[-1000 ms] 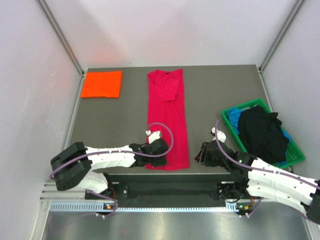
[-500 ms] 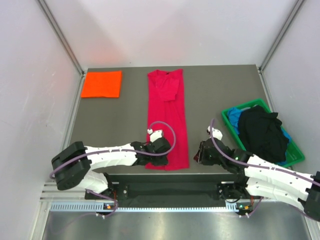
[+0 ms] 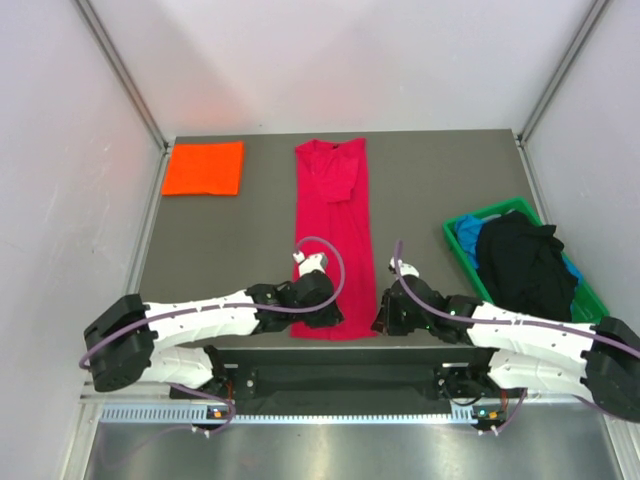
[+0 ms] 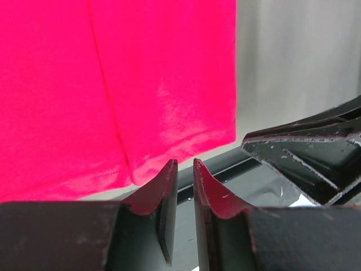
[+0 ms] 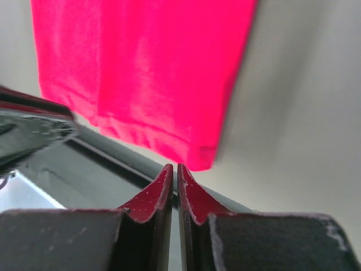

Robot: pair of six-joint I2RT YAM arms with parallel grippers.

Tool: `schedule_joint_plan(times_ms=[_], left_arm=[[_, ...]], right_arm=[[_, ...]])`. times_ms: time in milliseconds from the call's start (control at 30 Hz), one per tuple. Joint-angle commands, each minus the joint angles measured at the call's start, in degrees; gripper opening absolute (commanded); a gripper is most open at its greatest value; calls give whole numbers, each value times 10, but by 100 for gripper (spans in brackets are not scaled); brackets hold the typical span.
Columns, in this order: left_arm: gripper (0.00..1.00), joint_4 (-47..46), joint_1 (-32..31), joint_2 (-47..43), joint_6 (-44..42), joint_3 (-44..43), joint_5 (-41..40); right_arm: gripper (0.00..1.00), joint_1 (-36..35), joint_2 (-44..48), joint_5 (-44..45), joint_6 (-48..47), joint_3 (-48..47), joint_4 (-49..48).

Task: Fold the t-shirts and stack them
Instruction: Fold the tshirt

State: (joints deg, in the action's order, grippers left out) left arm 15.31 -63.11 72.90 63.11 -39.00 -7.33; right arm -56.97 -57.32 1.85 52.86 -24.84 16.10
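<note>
Crimson t-shirt (image 3: 335, 235) is laid as a long narrow strip down the middle of the table (image 3: 430, 180), collar far, hem at the near edge. Left fingers (image 4: 161, 192) are seen almost pressed together, nothing pinched, over the hem's middle; contact cannot be told. Right fingers (image 5: 152, 197) are closed to a slit, nothing pinched, just beside the hem's right corner. Orange t-shirt (image 3: 204, 168) is noted folded, far left. Black t-shirt (image 3: 525, 265) and blue t-shirt (image 3: 468, 236) are heaped in the green bin (image 3: 490, 210), right.
</note>
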Motion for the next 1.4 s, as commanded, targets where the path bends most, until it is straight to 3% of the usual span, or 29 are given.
schedule_joint_plan(times_ms=[0,300,567,867,1000,1367], left_arm=[[22,-65,-3,12,3,26,26],[21,-90,-3,51,27,78,29],[21,-86,-3,51,32,89,21],[21,-88,-3,44,30,89,22],[21,-97,-3,44,29,89,26],[21,-105,-7,59,33,88,29]], right_arm=[[8,-14,-16,-33,13,7,-78],[8,-23,-17,15,22,20,-20],[8,-31,-36,24,34,42,-27],[9,-42,34,64,38,-2,60],[10,-41,41,69,27,-20,43],[9,-25,-72,45,1,-7,-48]])
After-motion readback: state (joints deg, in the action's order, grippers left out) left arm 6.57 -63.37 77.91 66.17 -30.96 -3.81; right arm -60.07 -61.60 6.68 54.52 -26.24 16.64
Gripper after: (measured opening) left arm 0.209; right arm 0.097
